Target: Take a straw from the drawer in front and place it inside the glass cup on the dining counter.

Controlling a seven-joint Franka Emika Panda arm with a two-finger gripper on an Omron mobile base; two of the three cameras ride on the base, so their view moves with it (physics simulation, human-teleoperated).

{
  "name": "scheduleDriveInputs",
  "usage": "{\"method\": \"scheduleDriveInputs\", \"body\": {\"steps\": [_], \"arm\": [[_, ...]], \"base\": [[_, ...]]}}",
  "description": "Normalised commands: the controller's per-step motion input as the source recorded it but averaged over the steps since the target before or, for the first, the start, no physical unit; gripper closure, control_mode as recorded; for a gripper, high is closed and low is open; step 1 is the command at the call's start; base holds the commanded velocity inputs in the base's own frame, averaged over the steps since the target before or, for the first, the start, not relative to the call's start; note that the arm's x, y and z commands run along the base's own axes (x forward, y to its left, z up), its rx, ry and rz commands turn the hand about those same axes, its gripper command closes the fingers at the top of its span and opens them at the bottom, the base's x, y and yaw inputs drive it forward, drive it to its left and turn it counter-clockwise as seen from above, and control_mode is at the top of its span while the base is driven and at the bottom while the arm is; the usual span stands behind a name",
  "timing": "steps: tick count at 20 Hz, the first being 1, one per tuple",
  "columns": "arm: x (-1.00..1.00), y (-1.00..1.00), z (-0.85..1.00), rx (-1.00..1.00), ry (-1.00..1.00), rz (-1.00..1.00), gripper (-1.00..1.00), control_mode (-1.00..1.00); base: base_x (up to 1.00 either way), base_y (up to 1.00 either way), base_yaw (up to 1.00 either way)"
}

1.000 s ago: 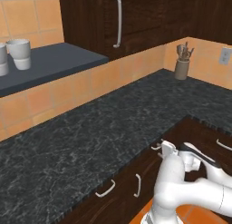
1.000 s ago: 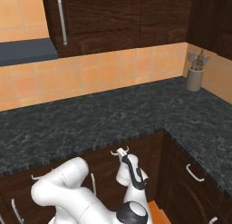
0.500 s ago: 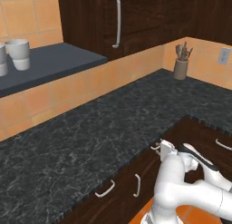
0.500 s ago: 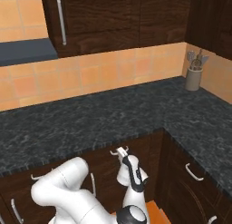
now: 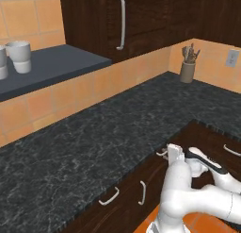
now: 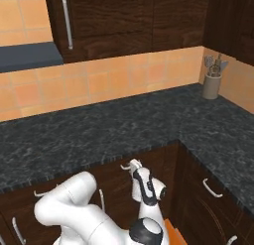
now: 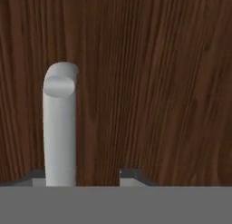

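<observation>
One dark brown wooden drawer (image 7: 149,82), curved silver handle (image 7: 60,123) between the tool's (image 7: 84,175) parted tips.

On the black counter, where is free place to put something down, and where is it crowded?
The black speckled counter is bare from the orange tiled wall to its front edge, and around the corner. One utensil holder stands in the far corner. The grey shelf holds mugs at its left; its right part is free.
</observation>
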Motion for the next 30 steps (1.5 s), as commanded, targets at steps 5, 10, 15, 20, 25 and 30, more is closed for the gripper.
{"method": "scheduleDriveInputs", "body": {"steps": [5, 10, 15, 20, 25, 30], "arm": [[-0.04, -0.09, -0.23, -0.34, 0.79, -0.37, 1.00, -1.00], [-0.24, 0.10, -0.86, -0.60, 0.73, -0.47, 1.00, -1.00], [-0.82, 0.02, -1.00, -0.58, 0.49, -0.44, 1.00, -1.00], [-1.00, -0.29, -0.86, -0.45, 0.52, -0.26, 1.00, -1.00], [-1.00, -0.87, -0.54, -0.42, 0.65, -0.06, 1.00, -1.00], [-1.00, -0.74, -0.54, -0.49, 0.78, -0.04, 1.00, -1.00]], "base": [[0.00, 0.00, 0.00], [0.00, 0.00, 0.00], [0.00, 0.00, 0.00], [0.00, 0.00, 0.00], [0.00, 0.00, 0.00], [0.00, 0.00, 0.00]]}}
